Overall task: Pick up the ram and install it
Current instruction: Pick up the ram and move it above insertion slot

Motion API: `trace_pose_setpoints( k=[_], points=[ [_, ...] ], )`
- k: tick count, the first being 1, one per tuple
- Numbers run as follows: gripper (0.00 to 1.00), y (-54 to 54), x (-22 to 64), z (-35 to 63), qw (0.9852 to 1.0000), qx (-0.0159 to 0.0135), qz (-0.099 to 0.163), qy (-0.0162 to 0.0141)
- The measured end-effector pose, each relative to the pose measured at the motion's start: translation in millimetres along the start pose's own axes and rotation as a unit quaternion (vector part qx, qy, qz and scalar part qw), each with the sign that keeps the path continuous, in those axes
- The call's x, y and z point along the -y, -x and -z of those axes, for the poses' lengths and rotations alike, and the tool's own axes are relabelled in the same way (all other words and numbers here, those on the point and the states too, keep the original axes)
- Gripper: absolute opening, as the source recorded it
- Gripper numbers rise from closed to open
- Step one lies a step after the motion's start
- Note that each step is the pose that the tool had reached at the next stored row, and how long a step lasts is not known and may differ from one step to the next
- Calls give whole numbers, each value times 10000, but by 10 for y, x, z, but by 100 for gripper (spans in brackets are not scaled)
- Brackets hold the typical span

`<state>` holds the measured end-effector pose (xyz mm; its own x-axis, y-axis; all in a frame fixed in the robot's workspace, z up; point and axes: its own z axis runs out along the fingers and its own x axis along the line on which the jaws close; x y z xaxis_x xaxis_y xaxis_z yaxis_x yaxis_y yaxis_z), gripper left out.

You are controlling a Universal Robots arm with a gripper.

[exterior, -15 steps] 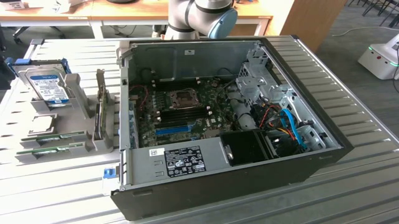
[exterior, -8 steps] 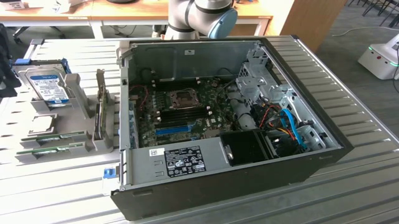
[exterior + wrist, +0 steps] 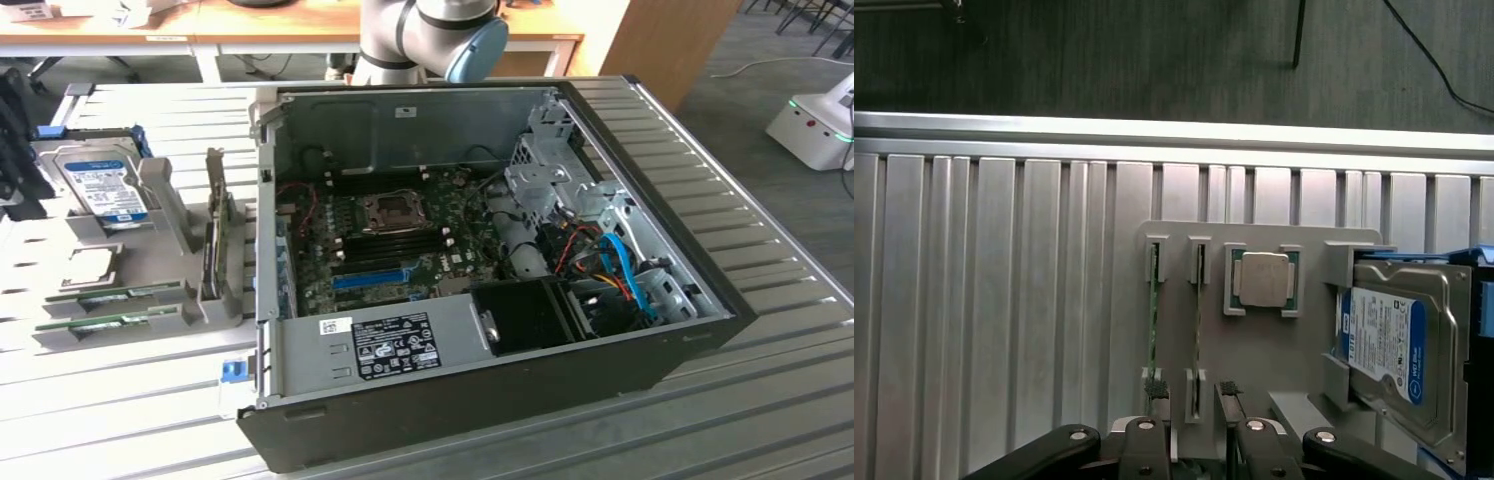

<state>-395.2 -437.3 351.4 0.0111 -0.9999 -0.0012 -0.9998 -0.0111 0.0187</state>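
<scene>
While the black gripper (image 3: pixel 1199 455) hangs with jaws apart and empty above the grey plastic holder (image 3: pixel 1264 360) at the exterior view's left, the ram (image 3: pixel 1199 330), a long thin green circuit-board stick, stands on edge in a slot beside a twin stick (image 3: pixel 1152 330). Light, stiff and probably fragile, it looks best pinched across its flat faces, mid-length. The open black computer case (image 3: pixel 534 380) sits right of the holder in that view.

Slatted metal table (image 3: pixel 747 400): open computer case (image 3: pixel 467 400), grey parts holder (image 3: pixel 1254 350).
</scene>
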Motion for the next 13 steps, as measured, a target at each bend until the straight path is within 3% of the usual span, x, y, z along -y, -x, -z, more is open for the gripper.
trace_pose_setpoints(
  k=[13],
  points=[
    [31, 0, 4, -236, 10000, 0, 0, 0]
  ],
)
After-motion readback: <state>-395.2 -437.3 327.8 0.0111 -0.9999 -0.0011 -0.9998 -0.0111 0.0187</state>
